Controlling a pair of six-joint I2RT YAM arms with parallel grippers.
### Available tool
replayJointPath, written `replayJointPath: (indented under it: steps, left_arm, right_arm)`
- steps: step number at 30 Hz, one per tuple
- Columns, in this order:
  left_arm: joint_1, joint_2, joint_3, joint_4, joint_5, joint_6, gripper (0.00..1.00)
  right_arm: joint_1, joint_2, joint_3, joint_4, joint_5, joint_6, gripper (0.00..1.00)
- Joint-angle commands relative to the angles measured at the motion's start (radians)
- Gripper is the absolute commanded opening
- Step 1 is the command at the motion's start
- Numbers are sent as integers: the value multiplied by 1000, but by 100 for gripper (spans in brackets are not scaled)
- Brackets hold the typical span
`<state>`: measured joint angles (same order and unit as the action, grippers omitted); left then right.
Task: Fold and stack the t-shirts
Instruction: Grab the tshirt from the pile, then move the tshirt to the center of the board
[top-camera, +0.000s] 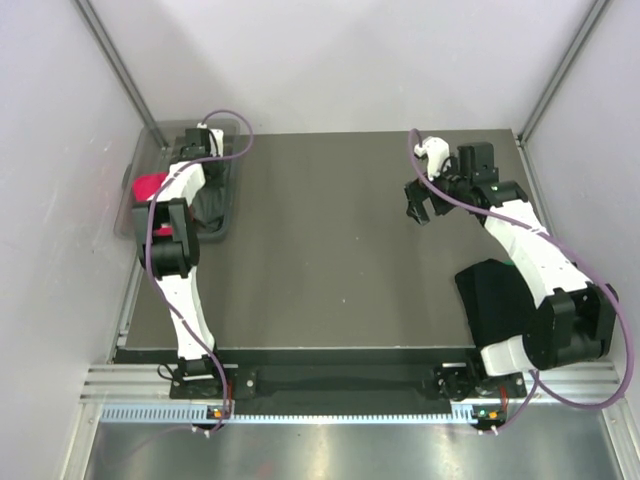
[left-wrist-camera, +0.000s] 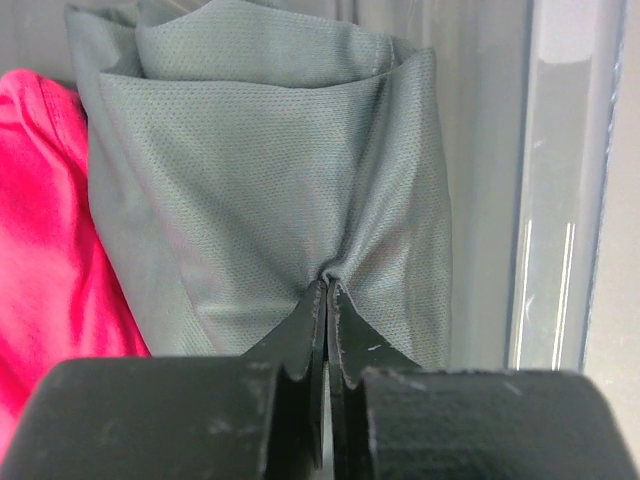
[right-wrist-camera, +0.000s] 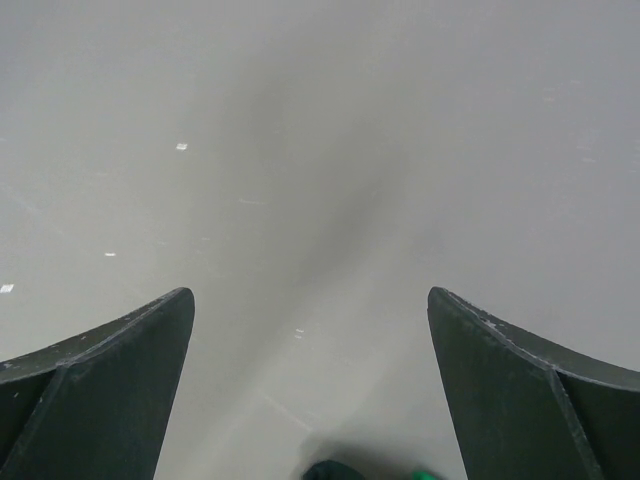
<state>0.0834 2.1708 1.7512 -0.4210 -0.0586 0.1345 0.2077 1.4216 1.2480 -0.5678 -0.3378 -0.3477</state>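
Soft, even white light fell from overhead in the top view: the pale enclosure walls (top-camera: 60, 200) were bright, the dark matte rectangular table (top-camera: 330, 250) kept its detail, and the brushed metal sheet (top-camera: 330, 455) at the near edge carried dull glare. In the left wrist view the weave of the dark grey mesh t-shirt (left-wrist-camera: 260, 180) was sharp, the left gripper (left-wrist-camera: 328, 295) nearest the lens was softer, and thin white reflections streaked the clear plastic wall (left-wrist-camera: 560, 230). In the right wrist view a broad soft-edged shadow crossed the pale grey surface (right-wrist-camera: 500, 120).
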Motion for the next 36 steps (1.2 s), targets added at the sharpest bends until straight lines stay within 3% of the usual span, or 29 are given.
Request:
replayJointPath:
  steps: [1,3,8,10,13,15,18,20,22,26,27,29,36]
  left_arm:
    - [3,-100,7,-47,-4,-6,0]
    - [-1,-201,-66,-52,23,-25,0]
    - [-19,-518,-296,-25,144,-52,0]
    - [-30,-598,-321,-19,164,-49,0]
    - [-40,-703,-225,-83,186,-18,0]
    - [-47,-717,-52,-149,215,-3,0]
    - [-63,-691,203,-294,322,-13,0]
    - [-124,-662,368,-396,338,-12,0]
    - [-198,-652,438,-438,394,11,0]
    - [-324,-712,406,-418,502,77,0]
    - [-341,-709,406,-426,514,79,0]
    - [-373,-694,383,-435,543,70,0]
    - [-490,-612,310,-435,594,59,0]
  right_arm:
    - [22,-64,21,32,101,-45,100]
    - [36,-88,28,71,266,-72,100]
    - [65,-157,35,127,378,-99,100]
    - [73,-188,10,193,379,-128,100]
    - [76,-230,4,220,375,-145,100]
    - [76,-216,69,125,362,-117,100]
    - [76,-176,134,-2,228,-102,100]
    - [75,-176,137,-64,99,-111,100]
    - [72,-220,90,-22,42,-102,100]
    - [29,-234,65,-39,22,-42,100]
    - [29,-233,67,-84,10,-63,100]
    - [30,-256,56,-109,-52,-83,90]
    - [27,-346,-12,-113,-185,-114,87]
